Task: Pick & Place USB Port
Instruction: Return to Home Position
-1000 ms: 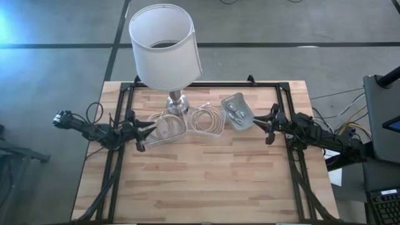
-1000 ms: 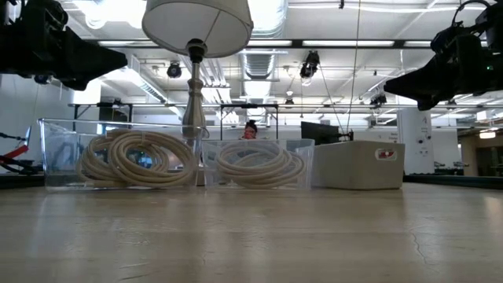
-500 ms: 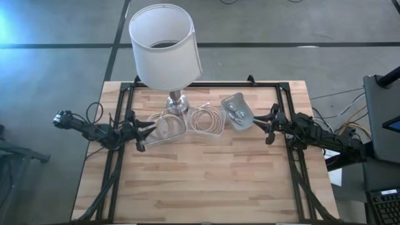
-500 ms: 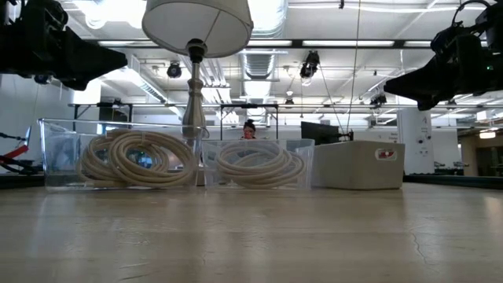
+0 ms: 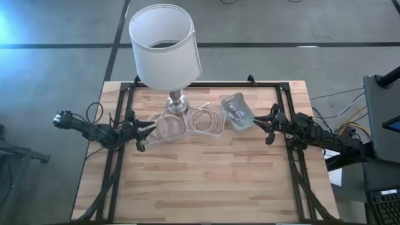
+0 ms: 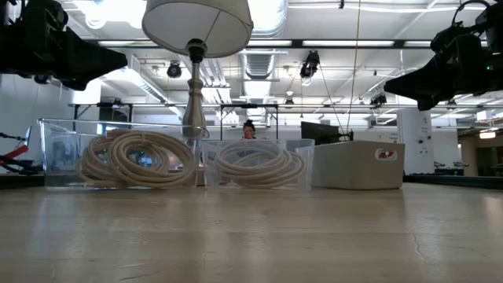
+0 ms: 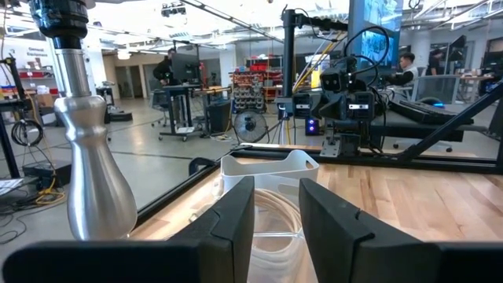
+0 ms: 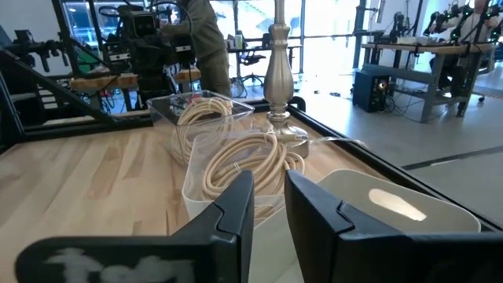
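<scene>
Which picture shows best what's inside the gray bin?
The high view: it looks straight down into the gray bin, so the cables inside show. The low view shows only its outer wall. The right wrist view catches its rim and pale inside; the left wrist view sees it farther off.

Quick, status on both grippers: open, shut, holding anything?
Left gripper: open by a narrow gap, holding nothing.
Right gripper: open by a narrow gap, holding nothing.
</scene>
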`<state>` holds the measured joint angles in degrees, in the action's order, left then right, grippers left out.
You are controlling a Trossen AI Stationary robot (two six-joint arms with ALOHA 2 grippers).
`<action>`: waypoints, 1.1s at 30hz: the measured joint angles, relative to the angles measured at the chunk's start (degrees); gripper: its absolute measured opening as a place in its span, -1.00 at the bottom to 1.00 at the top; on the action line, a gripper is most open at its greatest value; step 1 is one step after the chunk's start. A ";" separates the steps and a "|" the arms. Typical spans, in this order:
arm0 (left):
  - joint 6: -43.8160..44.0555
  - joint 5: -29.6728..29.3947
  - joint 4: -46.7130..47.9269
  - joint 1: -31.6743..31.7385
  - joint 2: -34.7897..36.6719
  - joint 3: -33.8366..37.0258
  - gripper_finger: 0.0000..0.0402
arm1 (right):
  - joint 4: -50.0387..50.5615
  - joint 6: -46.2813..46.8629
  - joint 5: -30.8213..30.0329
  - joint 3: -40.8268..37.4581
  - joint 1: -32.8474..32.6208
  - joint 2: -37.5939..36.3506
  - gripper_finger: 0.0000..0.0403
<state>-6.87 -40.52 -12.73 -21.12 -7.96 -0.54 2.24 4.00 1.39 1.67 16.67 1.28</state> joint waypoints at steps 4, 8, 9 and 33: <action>0.00 0.03 -0.01 0.00 0.02 0.00 -0.47 | 0.00 -0.07 0.00 0.00 0.00 0.00 -0.62; 0.00 0.07 0.00 0.00 0.00 0.00 -0.47 | 0.01 -0.10 0.01 0.02 -0.01 0.00 -0.59; 0.00 0.07 -0.01 0.00 0.02 0.00 -0.47 | 0.02 -0.07 0.02 0.02 0.00 0.00 -0.58; 0.00 0.35 -0.01 -0.04 0.00 0.00 -0.47 | 0.02 -0.12 0.02 0.02 -0.02 0.00 -0.66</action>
<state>-6.87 -40.16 -12.75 -21.17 -7.97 -0.54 2.26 3.88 1.41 1.69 16.65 1.28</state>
